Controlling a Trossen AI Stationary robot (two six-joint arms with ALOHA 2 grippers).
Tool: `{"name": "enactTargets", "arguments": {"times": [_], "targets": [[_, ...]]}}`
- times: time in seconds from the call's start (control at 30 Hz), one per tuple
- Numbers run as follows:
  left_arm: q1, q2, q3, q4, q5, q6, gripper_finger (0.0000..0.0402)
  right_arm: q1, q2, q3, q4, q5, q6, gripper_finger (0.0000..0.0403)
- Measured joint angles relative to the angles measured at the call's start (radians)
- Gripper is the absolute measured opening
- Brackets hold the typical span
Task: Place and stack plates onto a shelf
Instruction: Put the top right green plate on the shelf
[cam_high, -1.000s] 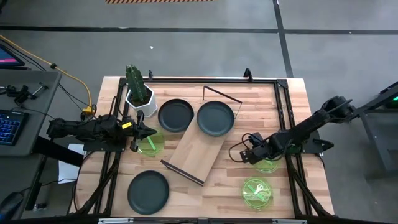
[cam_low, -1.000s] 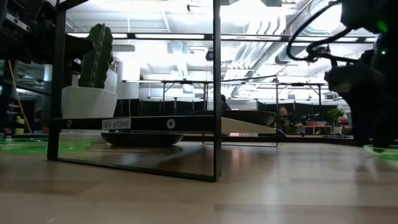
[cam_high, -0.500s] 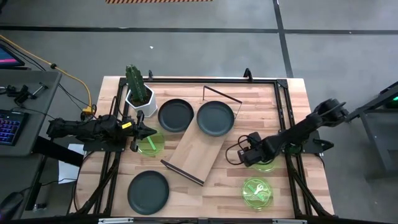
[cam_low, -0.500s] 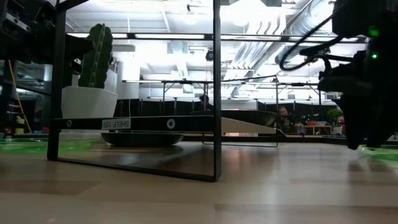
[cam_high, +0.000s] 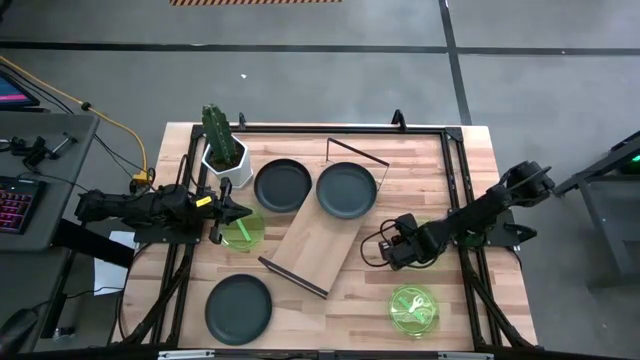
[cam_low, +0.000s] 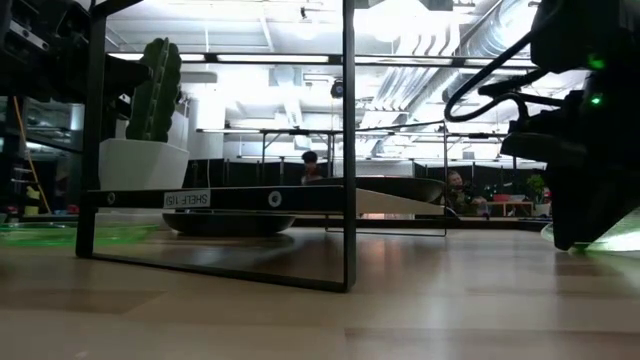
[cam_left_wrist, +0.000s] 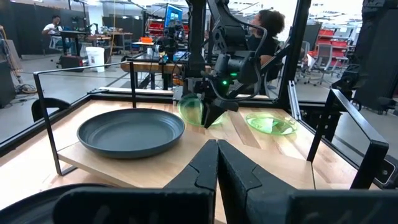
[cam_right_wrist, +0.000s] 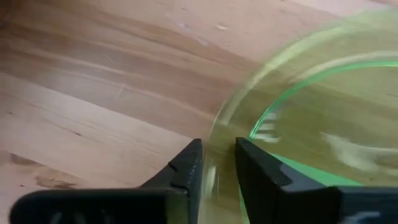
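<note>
Plate count from the high view: three black, three green; one black plate (cam_high: 346, 190) sits on the far end of the shelf (cam_high: 320, 240), a second (cam_high: 282, 184) lies on the table touching the shelf's side near the cactus pot (cam_high: 222, 152), a third (cam_high: 239, 307) lies near the front edge. Right gripper (cam_high: 393, 247) pinches the rim of a green plate (cam_left_wrist: 198, 109), tilted up off the table just right of the shelf; another green plate (cam_high: 412, 306) lies flat in front of it. Left gripper (cam_high: 236, 213) hovers with fingers together, empty, at the edge of the third green plate (cam_high: 243, 232).
</note>
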Motion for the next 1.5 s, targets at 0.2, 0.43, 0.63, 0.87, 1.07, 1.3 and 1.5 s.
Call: {"name": "enactTargets", "arguments": {"times": [0.2,0.43,0.63,0.87,1.07,1.3,1.5], "targets": [[0.0,0.0,0.0,0.0,0.0,0.0,0.0,0.0,0.0,0.0,-0.003,0.018,-0.039,0.0023],[0.0,0.0,0.0,0.0,0.0,0.0,0.0,0.0,0.001,0.0,-0.008,0.045,-0.081,0.0003],[0.0,0.0,0.0,0.0,0.0,0.0,0.0,0.0,0.002,0.084,-0.073,0.109,-0.193,0.0],[0.0,0.0,0.0,0.0,0.0,0.0,0.0,0.0,0.001,0.259,-0.256,0.145,-0.385,0.0],[0.0,0.0,0.0,0.0,0.0,0.0,0.0,0.008,0.0,0.356,-0.35,0.141,-0.467,0.0],[0.0,0.0,0.0,0.0,0.0,0.0,0.0,0.051,0.0,0.307,-0.317,0.155,-0.486,0.0],[0.0,0.0,0.0,0.0,0.0,0.0,0.0,0.129,0.0,0.2,-0.159,0.219,-0.405,0.0029]]}}
